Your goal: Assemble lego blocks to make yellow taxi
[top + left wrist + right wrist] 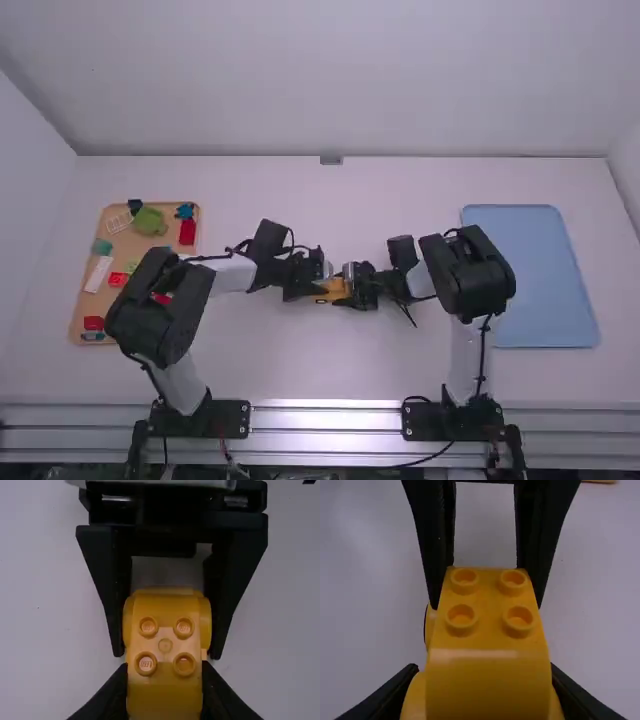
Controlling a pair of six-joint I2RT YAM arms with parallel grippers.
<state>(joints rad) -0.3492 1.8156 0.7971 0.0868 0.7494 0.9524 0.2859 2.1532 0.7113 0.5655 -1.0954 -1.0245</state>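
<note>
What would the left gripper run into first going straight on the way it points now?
Likely the right gripper, which faces it head-on and grips the far end of the same yellow piece. The two look very close, but the exact gap is unclear.

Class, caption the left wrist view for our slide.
Yellow block, four studs facing the camera, gripped between left hand and right hand.

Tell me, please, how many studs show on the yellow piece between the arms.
4, in a square on the yellow piece: two studs nearer the left end effector, two nearer the right one. More may be hidden.
</note>
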